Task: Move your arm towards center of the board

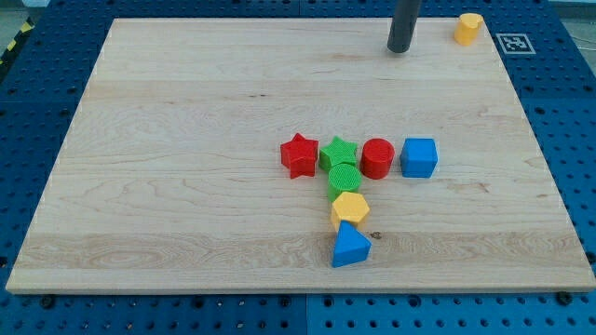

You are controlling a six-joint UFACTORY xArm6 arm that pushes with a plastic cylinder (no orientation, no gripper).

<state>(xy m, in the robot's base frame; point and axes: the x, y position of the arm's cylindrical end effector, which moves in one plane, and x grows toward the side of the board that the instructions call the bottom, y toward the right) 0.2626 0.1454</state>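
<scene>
My tip [399, 49] rests on the wooden board [186, 112] near the view's top edge, right of the middle, well above the block cluster. The cluster sits just below the board's middle: a red star [299, 155], a green star [339, 153], a red cylinder [377, 158] and a blue cube [419, 157] in a row. Below the green star runs a column: a green cylinder [345, 179], a yellow hexagon [350, 209] and a blue triangle [350, 247]. A yellow cylinder [468, 29] stands alone at the top right corner, to the right of my tip.
The board lies on a blue perforated table [28, 102]. A white marker tag [514, 43] sits off the board's top right corner.
</scene>
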